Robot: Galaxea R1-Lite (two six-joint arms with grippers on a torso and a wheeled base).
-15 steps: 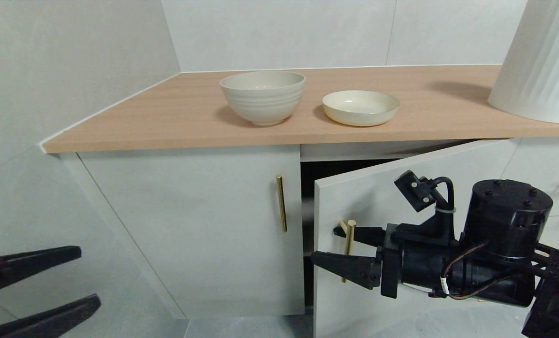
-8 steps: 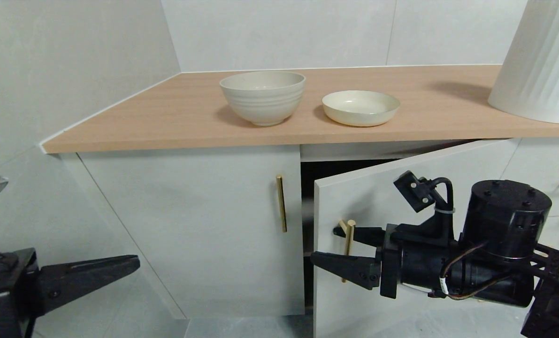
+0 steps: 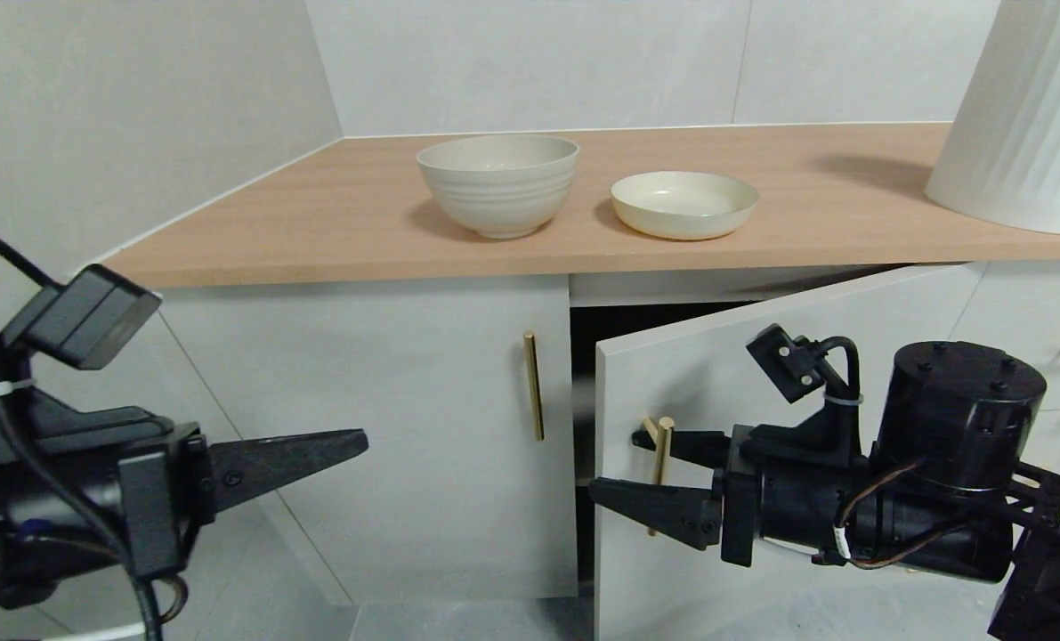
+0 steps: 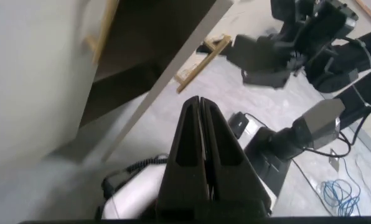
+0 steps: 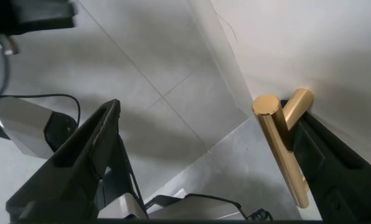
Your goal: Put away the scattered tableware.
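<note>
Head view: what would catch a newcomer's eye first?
The right hand, open, straddles the brass handle of the ajar cupboard door. Above, a deep bowl and a shallow dish sit side by side on the wooden countertop. The left hand, shut, points toward the closed door.

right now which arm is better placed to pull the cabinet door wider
Right: the right gripper has open fingers straddling the gold handle of the ajar door. The left gripper, shut, sits before the closed door.
</note>
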